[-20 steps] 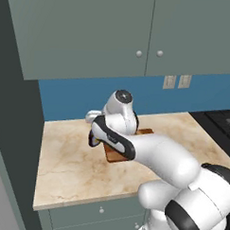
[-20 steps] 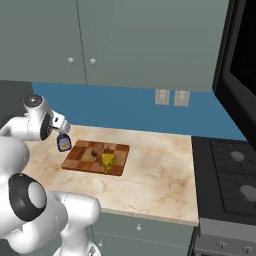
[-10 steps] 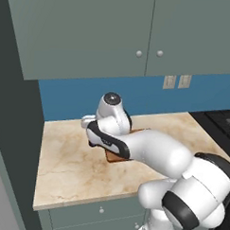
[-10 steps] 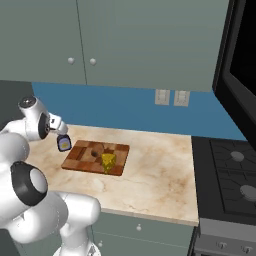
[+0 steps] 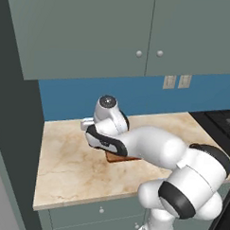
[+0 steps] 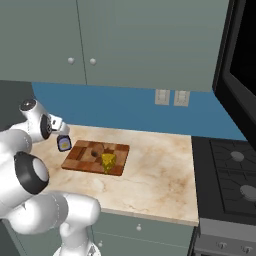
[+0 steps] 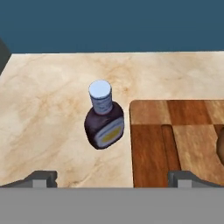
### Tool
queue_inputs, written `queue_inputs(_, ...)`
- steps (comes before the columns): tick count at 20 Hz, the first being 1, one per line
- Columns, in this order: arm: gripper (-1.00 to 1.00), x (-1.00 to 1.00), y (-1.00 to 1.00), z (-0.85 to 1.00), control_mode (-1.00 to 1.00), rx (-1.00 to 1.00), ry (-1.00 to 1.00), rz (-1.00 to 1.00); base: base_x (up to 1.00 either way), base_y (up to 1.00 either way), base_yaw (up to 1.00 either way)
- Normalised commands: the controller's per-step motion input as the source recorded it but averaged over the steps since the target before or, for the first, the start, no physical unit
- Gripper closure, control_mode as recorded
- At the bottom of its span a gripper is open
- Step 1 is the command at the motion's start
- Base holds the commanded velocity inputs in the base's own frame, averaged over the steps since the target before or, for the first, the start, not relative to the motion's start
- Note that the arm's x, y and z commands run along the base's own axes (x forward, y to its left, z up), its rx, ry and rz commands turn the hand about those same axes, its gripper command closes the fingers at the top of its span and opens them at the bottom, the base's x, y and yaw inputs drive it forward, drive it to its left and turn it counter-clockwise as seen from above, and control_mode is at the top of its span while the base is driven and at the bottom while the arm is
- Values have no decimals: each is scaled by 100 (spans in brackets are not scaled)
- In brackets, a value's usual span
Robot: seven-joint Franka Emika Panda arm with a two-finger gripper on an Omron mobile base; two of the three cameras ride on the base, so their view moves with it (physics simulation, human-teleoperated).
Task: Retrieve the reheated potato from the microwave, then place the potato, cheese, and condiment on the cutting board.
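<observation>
I face a beige marbled counter [image 6: 150, 175] set against a blue wall [image 6: 125, 107]. Above the counter hang grey-green cabinets [image 6: 125, 40] with 2 small round knobs [image 6: 81, 61] close together where 2 doors meet. On the wall just below the cabinets sit 2 pale outlets [image 6: 170, 97] side by side. Right of the counter lies a black stove [image 6: 232, 170] with round burners. Under the counter run grey-green drawers [image 5: 84, 215] with small knobs. Left of the counter rises a tall dark panel [image 5: 14, 131]. Light is even, with soft shadows.
</observation>
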Motion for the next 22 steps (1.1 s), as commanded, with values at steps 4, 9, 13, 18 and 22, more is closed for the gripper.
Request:
queue_inputs(4,-100,23,0,-1,-100,-1,0,0,0,0,0)
queue_inputs(9,-100,22,1,-12,-100,-1,0,0,0,0,0)
queue_inputs(13,-100,11,5,-22,-100,-1,0,0,0,0,0)
queue_inputs(18,-100,13,4,-18,-100,-1,0,0,0,0,0)
queue_inputs(22,-100,18,6,-10,-100,0,0,0,0,0,0)
